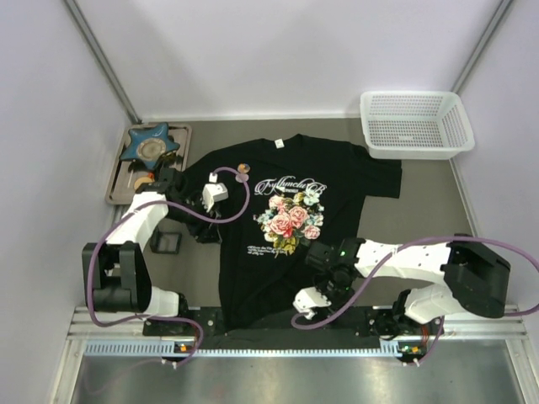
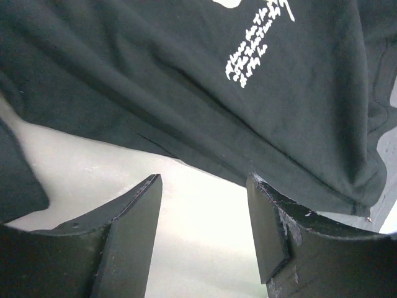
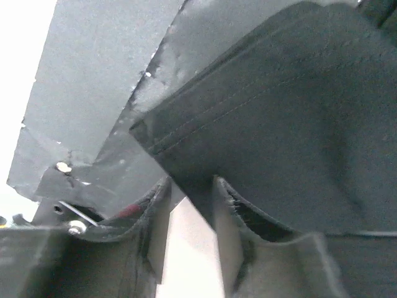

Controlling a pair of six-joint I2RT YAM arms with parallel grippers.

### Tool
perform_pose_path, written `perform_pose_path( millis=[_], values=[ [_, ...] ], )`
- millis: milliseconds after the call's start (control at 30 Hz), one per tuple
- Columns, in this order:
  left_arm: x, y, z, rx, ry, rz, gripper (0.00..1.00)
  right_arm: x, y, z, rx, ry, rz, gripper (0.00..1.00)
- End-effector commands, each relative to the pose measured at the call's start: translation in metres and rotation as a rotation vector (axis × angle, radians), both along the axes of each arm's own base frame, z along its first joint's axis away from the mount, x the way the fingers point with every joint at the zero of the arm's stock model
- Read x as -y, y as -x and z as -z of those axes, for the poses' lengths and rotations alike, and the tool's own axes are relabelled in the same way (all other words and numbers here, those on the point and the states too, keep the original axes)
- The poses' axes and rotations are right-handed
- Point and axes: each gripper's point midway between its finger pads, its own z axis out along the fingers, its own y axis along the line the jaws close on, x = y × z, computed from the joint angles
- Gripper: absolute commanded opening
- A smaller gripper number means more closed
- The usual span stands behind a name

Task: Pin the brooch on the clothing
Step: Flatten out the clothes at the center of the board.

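The left gripper [image 2: 203,181] has its two dark fingers well apart with only pale table [image 2: 205,248] showing between them, nothing held; just beyond its tips lies the edge of the black T-shirt [image 2: 186,81], with small white lettering toward the upper right of the wrist view. From above, this gripper sits at the shirt's left sleeve. The right gripper [image 3: 189,192] shows only a narrow gap between its fingers, and a stitched fold of the shirt's hem [image 3: 260,130] lies beneath and beyond the tips. I cannot tell whether the cloth is actually pinched. In the top view it works at the shirt's bottom hem, low and right of centre. The shirt lies spread flat in the middle of the frame, its rose print [image 1: 290,215] on the chest. The brooch [image 1: 244,172] is a tiny round piece resting on the shirt near the collar, above and left of the print, well apart from both grippers. A black square box [image 1: 166,242] lies left of the shirt, a blue star-shaped dish [image 1: 150,145] on a tray [image 1: 118,189] at the upper left, and a white basket [image 1: 413,124] at the upper right.
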Motion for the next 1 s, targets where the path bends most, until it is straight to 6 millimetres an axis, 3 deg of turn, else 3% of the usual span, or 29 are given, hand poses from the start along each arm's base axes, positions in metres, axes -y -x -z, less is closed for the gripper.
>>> perform_pose_path(
  millis=[0,33,100,200,267,367,467,533,567,600,667,700,767,800,867,900,933,967],
  values=[
    [-0.001,-0.018,-0.017,0.057,0.0,-0.021,0.61,0.02,-0.008,0.024,0.076,0.066,-0.104,0.07],
    [-0.004,-0.013,-0.014,0.05,-0.023,-0.004,0.59,0.026,-0.013,0.021,0.095,0.091,-0.076,0.0],
    [-0.01,-0.01,-0.009,0.06,-0.06,0.012,0.56,0.032,-0.016,0.011,0.109,0.091,-0.085,0.0],
    [-0.018,-0.028,-0.006,0.07,-0.105,-0.082,0.57,0.051,-0.01,-0.006,0.111,0.094,-0.14,0.0],
    [-0.024,-0.066,-0.012,0.13,-0.121,-0.242,0.6,0.071,-0.003,-0.015,0.094,0.145,-0.158,0.0],
    [-0.029,-0.126,-0.031,0.234,-0.095,-0.412,0.62,0.085,-0.007,-0.023,0.101,0.185,-0.14,0.0],
    [-0.027,-0.173,-0.041,0.252,-0.054,-0.495,0.62,0.086,-0.013,-0.03,0.102,0.194,-0.147,0.0],
    [-0.033,-0.212,-0.044,0.257,-0.065,-0.553,0.62,0.087,-0.018,-0.035,0.11,0.216,-0.125,0.1],
    [-0.033,-0.223,-0.043,0.236,-0.06,-0.591,0.63,0.085,-0.021,-0.038,0.11,0.212,-0.094,0.24],
    [-0.036,-0.245,-0.042,0.239,-0.071,-0.615,0.63,0.073,-0.035,-0.05,0.137,0.161,-0.022,0.53],
    [-0.035,-0.265,-0.038,0.237,-0.061,-0.62,0.65,0.053,-0.055,-0.069,0.129,0.066,0.133,0.85],
    [-0.035,-0.282,-0.032,0.238,-0.055,-0.622,0.66,0.044,-0.085,-0.088,0.151,0.012,0.258,0.92],
    [-0.035,-0.3,-0.025,0.244,-0.056,-0.629,0.67,0.031,-0.112,-0.106,0.131,-0.04,0.386,0.92],
    [-0.034,-0.315,-0.018,0.244,-0.053,-0.628,0.68,0.028,-0.147,-0.131,0.172,-0.108,0.491,0.92],
    [-0.033,-0.329,-0.014,0.247,-0.045,-0.634,0.67,0.012,-0.189,-0.138,0.129,-0.171,0.637,0.91],
    [-0.034,-0.34,-0.008,0.25,-0.039,-0.639,0.67,0.002,-0.223,-0.161,0.179,-0.24,0.713,0.88],
    [-0.033,-0.347,-0.006,0.253,-0.033,-0.644,0.67,0.002,-0.255,-0.146,0.136,-0.196,0.881,0.85],
    [-0.032,-0.352,-0.004,0.257,-0.028,-0.648,0.66,-0.004,-0.291,-0.152,0.184,-0.246,0.957,0.79]
  ],
)
